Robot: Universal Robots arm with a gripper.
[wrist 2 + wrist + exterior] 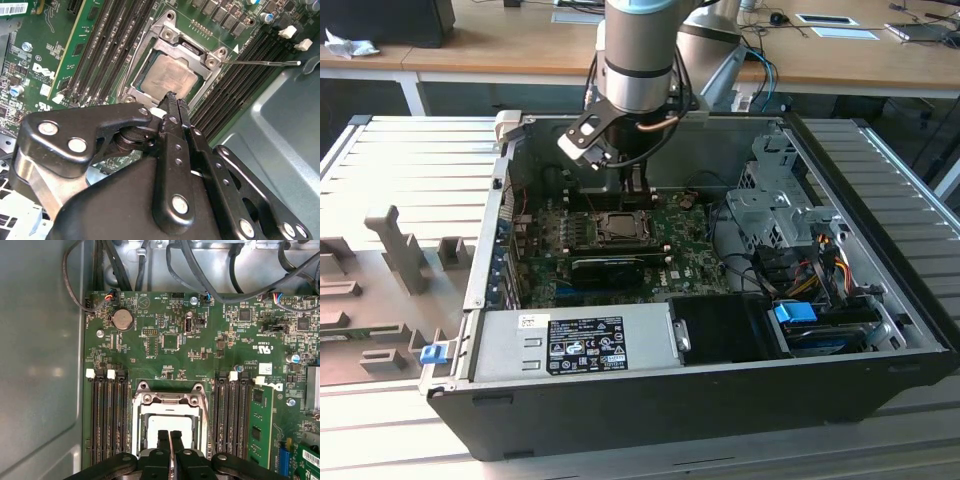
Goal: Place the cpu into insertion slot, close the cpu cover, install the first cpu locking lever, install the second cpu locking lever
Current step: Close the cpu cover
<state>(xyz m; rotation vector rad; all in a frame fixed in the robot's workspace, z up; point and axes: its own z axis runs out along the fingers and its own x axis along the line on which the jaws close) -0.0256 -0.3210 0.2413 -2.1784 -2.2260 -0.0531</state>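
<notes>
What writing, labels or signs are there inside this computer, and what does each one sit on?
Black-and-white label on the power supply: print too small to read.
White barcode sticker in the second wrist view: digits too small to read.
White lettering on the motherboard: too fine to read reliably.
White triangle mark beside the cpu cover: a sign without words.

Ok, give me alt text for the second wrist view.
A shut black gripper is poised at the edge of the cpu, which lies framed by the cover on a green motherboard. A thin metal lever sticks out over memory slots.
</notes>
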